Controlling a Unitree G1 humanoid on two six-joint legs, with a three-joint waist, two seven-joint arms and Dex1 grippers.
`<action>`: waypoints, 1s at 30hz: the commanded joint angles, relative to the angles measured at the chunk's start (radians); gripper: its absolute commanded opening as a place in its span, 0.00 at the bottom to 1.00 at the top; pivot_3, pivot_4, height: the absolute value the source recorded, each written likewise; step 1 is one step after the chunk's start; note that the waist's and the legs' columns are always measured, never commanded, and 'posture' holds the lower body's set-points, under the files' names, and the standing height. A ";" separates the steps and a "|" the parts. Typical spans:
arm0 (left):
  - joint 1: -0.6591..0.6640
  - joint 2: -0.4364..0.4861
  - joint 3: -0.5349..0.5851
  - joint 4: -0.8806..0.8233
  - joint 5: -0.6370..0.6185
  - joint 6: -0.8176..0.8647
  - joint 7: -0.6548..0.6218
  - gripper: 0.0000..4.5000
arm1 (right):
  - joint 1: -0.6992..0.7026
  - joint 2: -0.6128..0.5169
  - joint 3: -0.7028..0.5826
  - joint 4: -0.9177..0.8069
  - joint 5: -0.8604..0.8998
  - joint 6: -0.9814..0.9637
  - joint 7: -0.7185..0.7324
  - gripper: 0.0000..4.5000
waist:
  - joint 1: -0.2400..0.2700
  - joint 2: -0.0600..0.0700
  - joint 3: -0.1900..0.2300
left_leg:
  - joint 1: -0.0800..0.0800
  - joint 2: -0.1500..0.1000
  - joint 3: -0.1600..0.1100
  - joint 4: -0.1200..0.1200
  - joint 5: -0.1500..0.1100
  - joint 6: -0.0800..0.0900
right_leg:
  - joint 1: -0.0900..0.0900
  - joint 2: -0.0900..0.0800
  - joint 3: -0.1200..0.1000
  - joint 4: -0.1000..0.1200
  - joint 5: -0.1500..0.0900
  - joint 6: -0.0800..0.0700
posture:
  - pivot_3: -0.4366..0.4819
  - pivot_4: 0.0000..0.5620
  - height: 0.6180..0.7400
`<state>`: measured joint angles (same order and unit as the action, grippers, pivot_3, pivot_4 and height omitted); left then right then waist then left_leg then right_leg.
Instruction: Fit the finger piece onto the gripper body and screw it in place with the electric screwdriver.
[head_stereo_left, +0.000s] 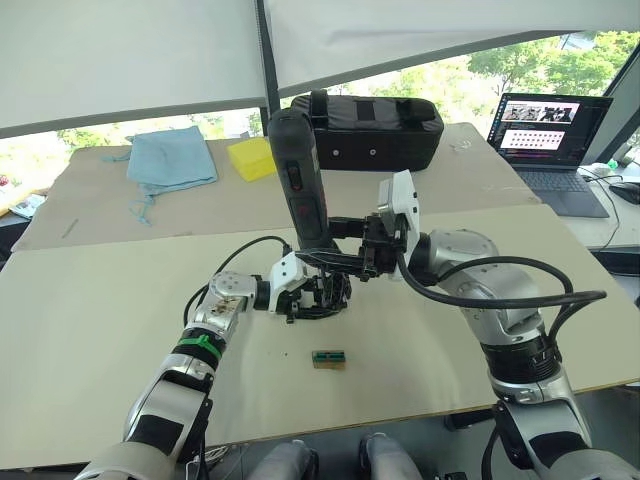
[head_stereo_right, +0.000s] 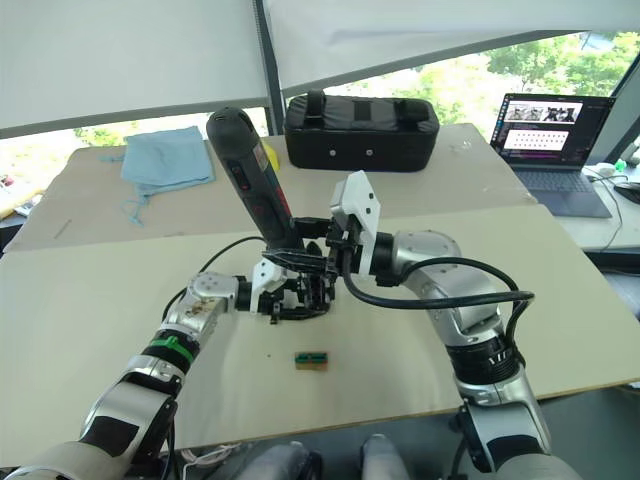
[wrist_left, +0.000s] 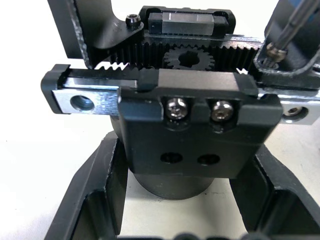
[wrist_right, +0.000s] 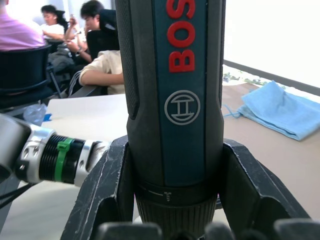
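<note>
A: While the right gripper (head_stereo_right: 335, 262) clamps the electric screwdriver (head_stereo_right: 250, 180) low on its barrel, top-heavy?
B: Likely; rigid, grip low. Left gripper (head_stereo_left: 322, 292) pinches the gripper body (wrist_left: 192, 127), table centre, finger piece unclear, 12 o'clock of a small block (head_stereo_left: 328, 359).

We see 2 silver-and-black jointed arms, looped with black cables. The left gripper (head_stereo_left: 318, 296) has a white casing and a green wrist band; the right gripper (head_stereo_left: 375, 250) carries a white box.
</note>
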<state>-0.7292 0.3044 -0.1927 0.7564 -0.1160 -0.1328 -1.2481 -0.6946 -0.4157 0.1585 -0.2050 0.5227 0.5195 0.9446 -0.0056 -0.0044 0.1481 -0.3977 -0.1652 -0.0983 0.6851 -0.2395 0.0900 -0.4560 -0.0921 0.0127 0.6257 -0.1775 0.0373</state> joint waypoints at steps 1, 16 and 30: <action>-0.003 0.009 0.007 0.004 0.007 -0.020 -0.007 0.51 | 0.027 -0.033 0.043 0.129 -0.072 -0.020 0.041 0.43 | 0.000 -0.002 -0.001 | 0.000 0.000 0.000 0.000 0.000 0.000 | 0.000 0.000 0.000 0.000 0.000 0.000 | 0.48 0.27 1.00; -0.014 0.014 0.017 0.000 0.011 -0.024 0.000 0.51 | -0.008 -0.036 0.059 0.255 -0.073 0.020 0.063 0.43 | -0.001 -0.005 -0.006 | 0.007 0.000 0.000 -0.001 -0.001 0.000 | 0.002 0.000 0.001 0.000 0.000 0.000 | 0.48 0.27 1.00; -0.018 0.015 0.016 0.008 0.016 -0.032 -0.001 0.51 | 0.016 -0.040 0.056 0.241 -0.099 -0.052 0.049 0.43 | -0.003 -0.011 -0.013 | 0.009 0.001 0.000 -0.003 -0.005 -0.007 | 0.003 0.000 0.001 -0.001 0.000 0.000 | 0.48 0.27 1.00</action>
<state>-0.7298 0.3046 -0.1942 0.7772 -0.0932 -0.1383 -1.2375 -0.7306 -0.4158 0.1696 -0.0338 0.5303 0.4411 1.0188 -0.0090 -0.0150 0.1349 -0.3890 -0.1645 -0.0982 0.6818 -0.2442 0.0833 -0.4531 -0.0919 0.0133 0.6248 -0.1776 0.0372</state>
